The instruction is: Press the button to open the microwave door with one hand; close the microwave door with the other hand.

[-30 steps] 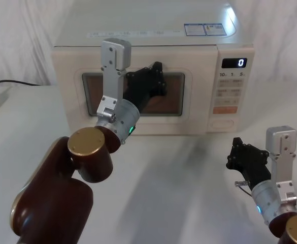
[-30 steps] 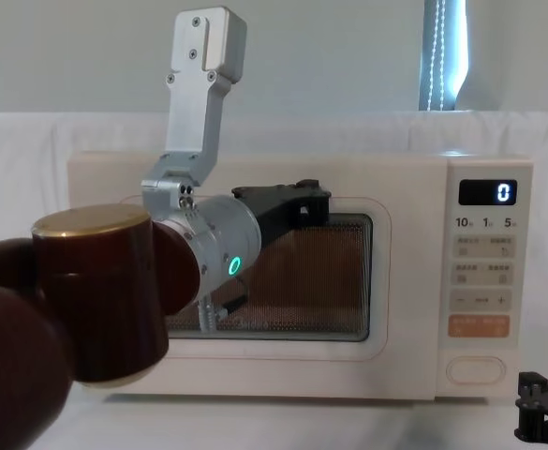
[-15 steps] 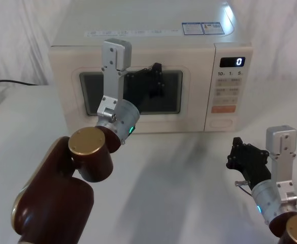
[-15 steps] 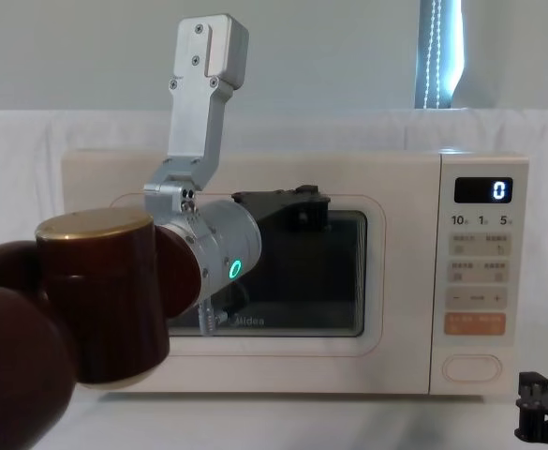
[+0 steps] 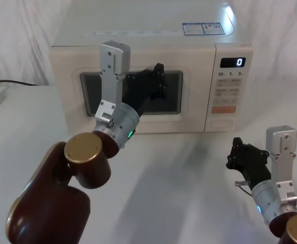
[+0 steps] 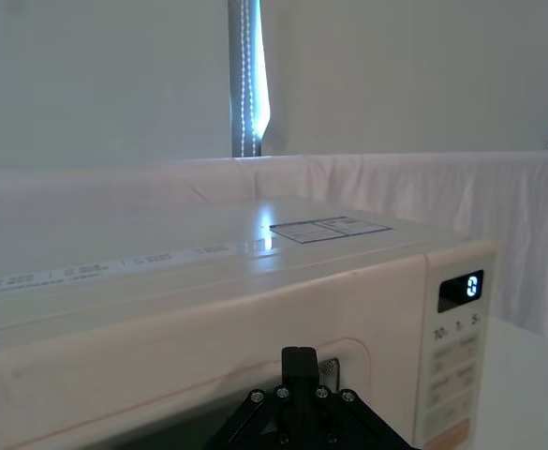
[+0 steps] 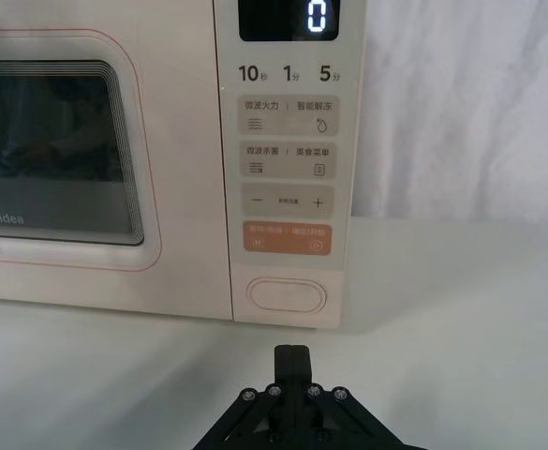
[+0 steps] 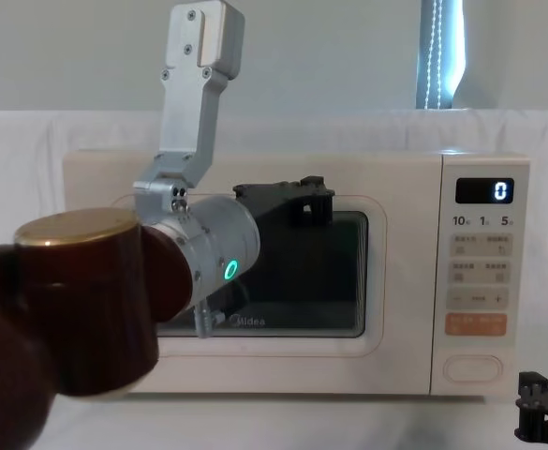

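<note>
The microwave (image 5: 138, 81) stands at the far side of the white table (image 5: 178, 178), its front facing the robot. Its door (image 5: 133, 94) takes up the left and middle of that front and sits flush with the control panel (image 5: 229, 86) on the right: no gap shows along the seam in the head, chest or right wrist views, so the door is shut. Judging from that alone, the closing half of the task looks finished, or very nearly so, and nothing here points to a press left to make.

The left arm reaches forward from the near left, and the left gripper (image 5: 153, 84) is up against the upper right part of the door's dark window (image 8: 283, 272). Whether its tips touch the glass or stand just off it I cannot tell, and I cannot tell how far its claw is open; it has hold of nothing that I can see.

The right gripper (image 5: 245, 156) hangs low at the near right, well apart from the microwave, pointing toward the panel. Its claw's opening cannot be told either, and nothing is in it.

The button (image 7: 286, 295) sits at the bottom of the panel, under the orange key (image 7: 286, 237), with nothing touching it. The display (image 7: 288, 17) reads 0.

What seems left is for the left arm to draw clear of the door.
</note>
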`<move>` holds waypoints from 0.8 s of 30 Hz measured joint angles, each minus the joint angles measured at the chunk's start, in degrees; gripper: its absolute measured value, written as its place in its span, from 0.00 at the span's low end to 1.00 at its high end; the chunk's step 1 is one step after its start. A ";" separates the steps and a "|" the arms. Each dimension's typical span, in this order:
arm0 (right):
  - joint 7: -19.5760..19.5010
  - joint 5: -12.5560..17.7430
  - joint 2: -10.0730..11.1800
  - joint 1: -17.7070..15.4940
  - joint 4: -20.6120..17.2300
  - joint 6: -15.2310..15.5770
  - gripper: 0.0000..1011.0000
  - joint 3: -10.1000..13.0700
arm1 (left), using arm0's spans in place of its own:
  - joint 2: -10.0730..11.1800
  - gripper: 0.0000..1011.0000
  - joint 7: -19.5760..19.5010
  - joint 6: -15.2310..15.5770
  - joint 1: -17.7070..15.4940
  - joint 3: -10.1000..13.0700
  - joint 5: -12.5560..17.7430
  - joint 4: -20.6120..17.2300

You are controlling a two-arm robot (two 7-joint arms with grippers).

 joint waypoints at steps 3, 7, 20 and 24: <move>0.00 0.00 0.00 0.00 0.00 0.00 0.00 0.00 | 0.47 0.00 0.04 0.44 1.19 0.04 -0.07 -1.78; 0.00 0.00 0.00 0.00 0.00 0.00 0.00 0.00 | 1.37 0.00 0.37 1.38 3.58 -0.09 -0.30 -5.04; 0.00 0.00 0.00 0.01 0.00 0.00 0.00 0.00 | 5.95 0.00 2.39 4.74 14.55 -3.23 -1.98 -18.87; 0.00 0.00 0.00 0.00 0.00 0.00 0.00 0.01 | 7.54 0.00 2.75 5.30 17.96 -4.52 -2.41 -22.63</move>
